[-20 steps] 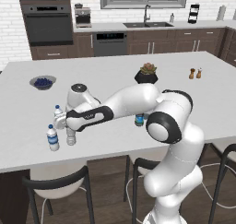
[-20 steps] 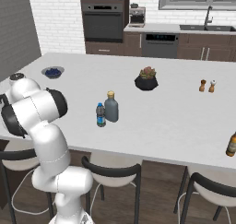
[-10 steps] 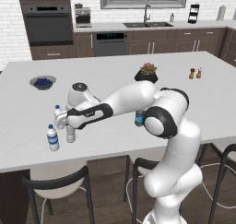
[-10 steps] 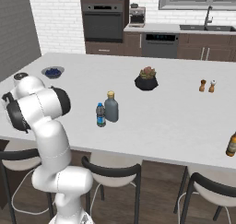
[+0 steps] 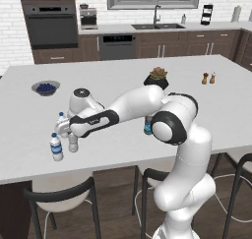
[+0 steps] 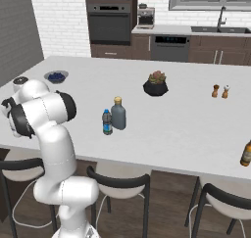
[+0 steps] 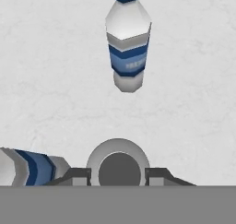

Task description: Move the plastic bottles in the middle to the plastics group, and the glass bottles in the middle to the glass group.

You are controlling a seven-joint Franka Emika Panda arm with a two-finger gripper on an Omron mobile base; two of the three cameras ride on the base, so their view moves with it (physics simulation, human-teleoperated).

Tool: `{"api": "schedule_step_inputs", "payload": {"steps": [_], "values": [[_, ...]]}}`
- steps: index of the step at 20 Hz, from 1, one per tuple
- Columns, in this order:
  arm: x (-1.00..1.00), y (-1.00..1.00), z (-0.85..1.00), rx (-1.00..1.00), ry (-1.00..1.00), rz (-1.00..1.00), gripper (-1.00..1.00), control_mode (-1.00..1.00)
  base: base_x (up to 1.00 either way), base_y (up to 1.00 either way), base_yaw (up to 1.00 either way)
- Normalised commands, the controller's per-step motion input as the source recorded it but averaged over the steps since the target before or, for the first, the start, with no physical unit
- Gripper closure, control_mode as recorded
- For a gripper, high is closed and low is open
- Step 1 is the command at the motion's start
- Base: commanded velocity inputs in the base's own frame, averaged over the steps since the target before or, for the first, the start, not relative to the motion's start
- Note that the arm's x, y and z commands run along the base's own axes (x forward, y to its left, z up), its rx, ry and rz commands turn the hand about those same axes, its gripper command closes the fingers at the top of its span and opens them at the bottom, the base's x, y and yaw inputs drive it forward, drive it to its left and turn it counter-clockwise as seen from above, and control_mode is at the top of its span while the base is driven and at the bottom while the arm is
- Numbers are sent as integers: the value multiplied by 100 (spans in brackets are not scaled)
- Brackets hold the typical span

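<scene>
White counter (image 5: pixel 123 93): clear unlabelled bottle (image 7: pixel 118 165) upright between jaws; blue-labelled water bottles (image 5: pixel 56 146) just beside; dark bottle (image 6: pixel 107 122), grey glass bottle (image 6: pixel 118 113) well apart.

Even, bright, rendered light falls across all three views, with no glare and no clear source. The white tabletop (image 5: pixel 123 85) is evenly lit and faintly mottled in the hand view, with only soft, weak shadows under the things on it. The base views are low in detail and slightly soft, most of all at the far kitchen wall. Edges stay straight, undistorted.
</scene>
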Motion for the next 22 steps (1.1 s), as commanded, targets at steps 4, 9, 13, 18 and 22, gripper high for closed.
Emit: {"api": "schedule_step_inputs", "payload": {"steps": [4,9,13,18,22], "values": [[0,1,-38,0,0,0,100,-100,0,0,0],[0,0,-21,0,0,0,100,-100,0,0,0],[0,0,0,0,0,0,100,-100,0,0,0],[0,0,0,0,0,0,-100,-100,0,0,0],[0,0,0,0,0,0,-100,-100,0,0,0]]}}
